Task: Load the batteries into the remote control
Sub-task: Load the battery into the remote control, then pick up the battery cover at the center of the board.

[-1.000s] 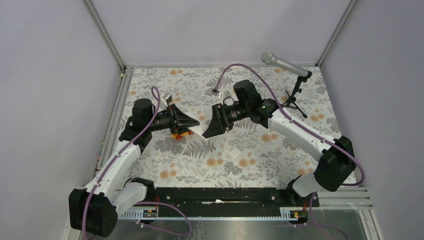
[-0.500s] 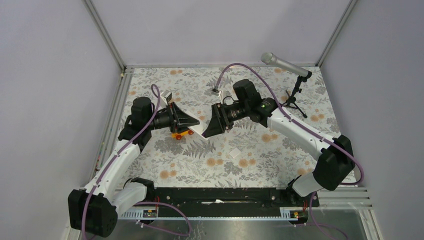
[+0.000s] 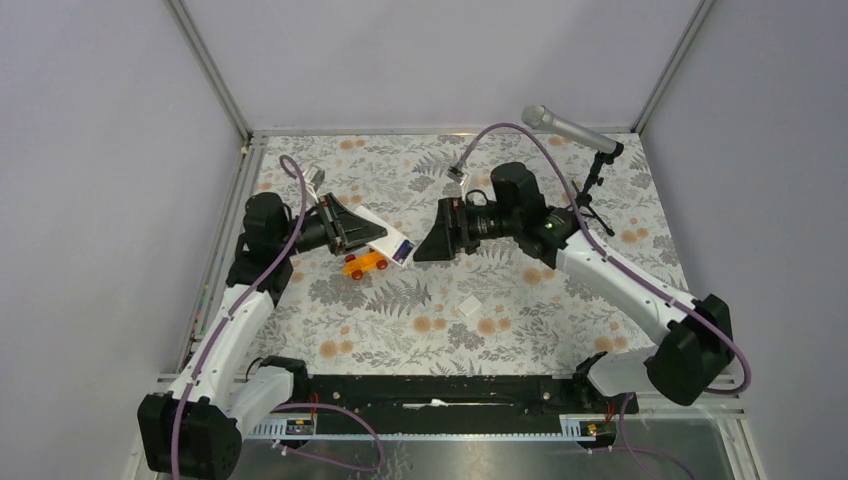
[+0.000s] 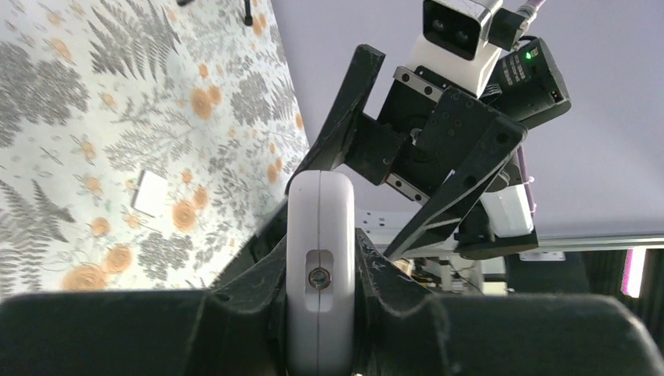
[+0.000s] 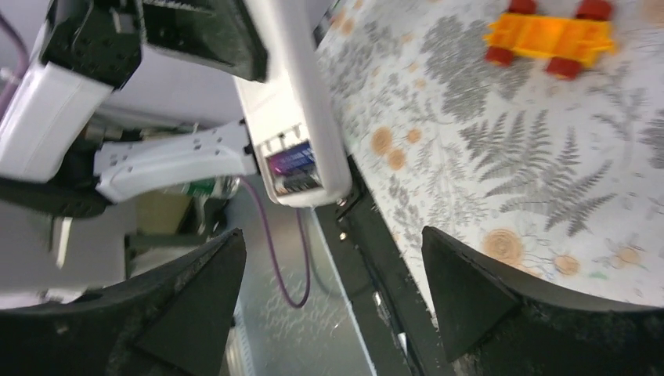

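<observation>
Remote control [image 3: 397, 248]: white handset, clenched across its thickness by the left gripper [image 3: 372, 234]. It is held off the tabletop over the left half, somewhat nearer the far edge than the near edge. An orange toy car [image 3: 365, 263] lies on the table just to its near side.

Long axis: we read it as running from the left gripper toward the right edge, the free end pointing at the right gripper [image 3: 428, 243].

Batteries: the blue-purple battery [image 5: 291, 163] shows in the open compartment at that free end. A dark shape sits beside it; we cannot tell whether it is the second cell.

Right gripper: jaws spread wide with nothing between them, close to the free end but apart from it.

Small flat white square piece [image 3: 470, 307]: it rests toward the near edge, well apart, on the right arm's side.

Judgement: we expect the next contact to come end-on from the right arm.
</observation>
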